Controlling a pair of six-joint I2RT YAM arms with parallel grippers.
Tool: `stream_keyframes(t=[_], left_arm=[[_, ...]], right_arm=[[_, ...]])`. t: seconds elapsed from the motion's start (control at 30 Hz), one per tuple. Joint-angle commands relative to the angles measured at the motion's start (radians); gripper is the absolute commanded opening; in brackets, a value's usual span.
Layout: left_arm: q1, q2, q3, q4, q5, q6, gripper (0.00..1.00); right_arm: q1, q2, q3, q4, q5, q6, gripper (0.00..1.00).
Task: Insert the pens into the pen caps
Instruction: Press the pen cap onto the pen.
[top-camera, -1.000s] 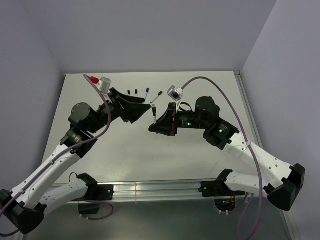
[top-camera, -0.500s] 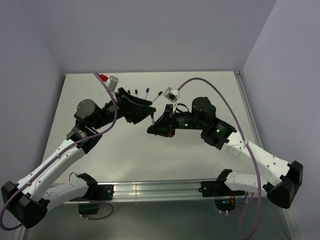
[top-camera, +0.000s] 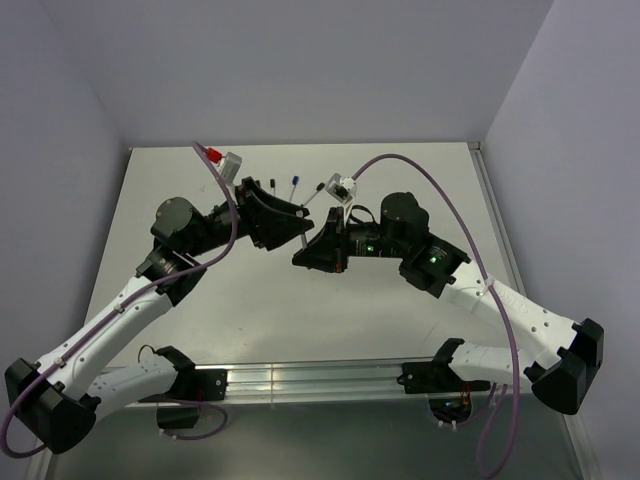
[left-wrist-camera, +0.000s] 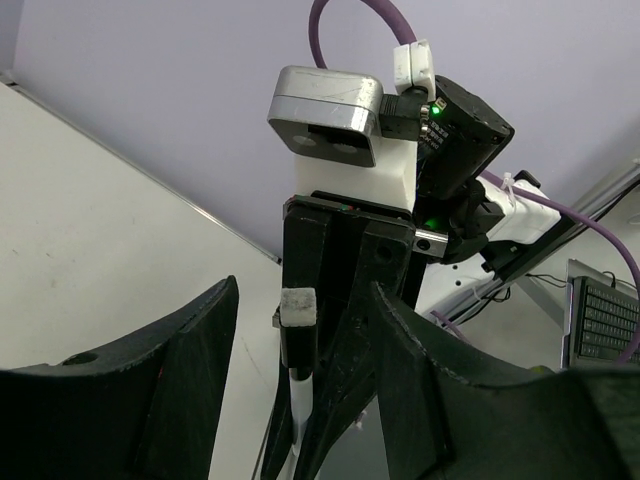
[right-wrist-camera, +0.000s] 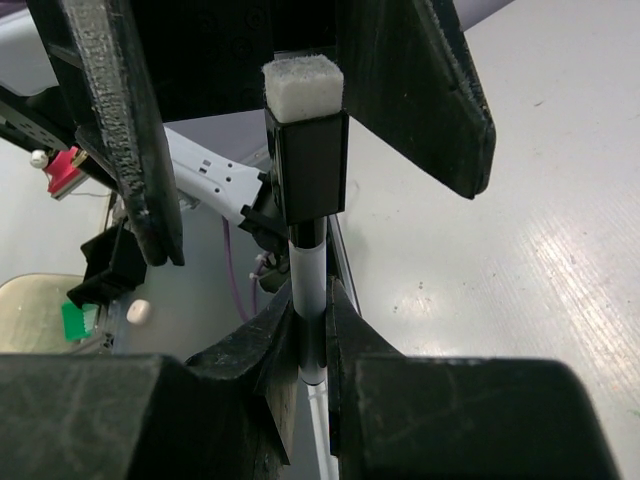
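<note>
My right gripper (right-wrist-camera: 312, 330) is shut on a white pen (right-wrist-camera: 310, 275), which stands upright out of its jaws. A black pen cap (right-wrist-camera: 308, 165) with a pale square end sits over the pen's top. My left gripper (left-wrist-camera: 300, 385) is open, with one finger on each side of that cap (left-wrist-camera: 299, 335) and a gap on both sides. In the top view the two grippers meet nose to nose over the table's middle, left gripper (top-camera: 297, 216) against right gripper (top-camera: 303, 252). Behind them lie two black-tipped pens, a blue-tipped pen (top-camera: 295, 185) and another pen (top-camera: 317, 190).
The table (top-camera: 200, 290) is pale, with grey walls at the back and sides and a metal rail (top-camera: 300, 375) along the near edge. Purple cables (top-camera: 420, 165) arch over both arms. The loose pens lie just behind the left gripper.
My left gripper has moved right and forward, so its fingers now flank the cap on the held pen, and its jaws have narrowed a little. The right gripper has shifted slightly left, keeping its hold.
</note>
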Motion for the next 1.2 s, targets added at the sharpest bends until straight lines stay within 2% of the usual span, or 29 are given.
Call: stream_keyframes(t=[0.0,0.2,0.6,0.7,0.73,0.77,1.17], left_arm=[[0.003,0.005,0.015,0.055,0.038,-0.009,0.58],[0.001,0.003,0.005,0.056,0.036,-0.012,0.52],[0.001,0.025,0.001,0.087,0.074,-0.038,0.30],[0.001,0.020,-0.004,0.082,0.080,-0.037,0.16],[0.001,0.016,-0.010,0.079,0.082,-0.037,0.06],[0.001,0.014,-0.016,0.085,0.082,-0.038,0.00],[-0.033,-0.064,-0.195,0.329,0.091,-0.098,0.00]], right_arm=[[0.009,-0.003,0.050,0.024,0.011,-0.021,0.00],[0.009,0.000,0.050,0.024,0.005,-0.019,0.00],[0.016,0.003,0.052,0.024,0.010,-0.022,0.00],[0.016,0.000,0.055,0.001,0.016,-0.027,0.00],[0.016,0.000,0.056,-0.004,0.020,-0.030,0.00],[0.014,0.000,0.061,-0.007,0.024,-0.030,0.00],[0.003,-0.043,0.068,0.013,0.002,-0.005,0.00]])
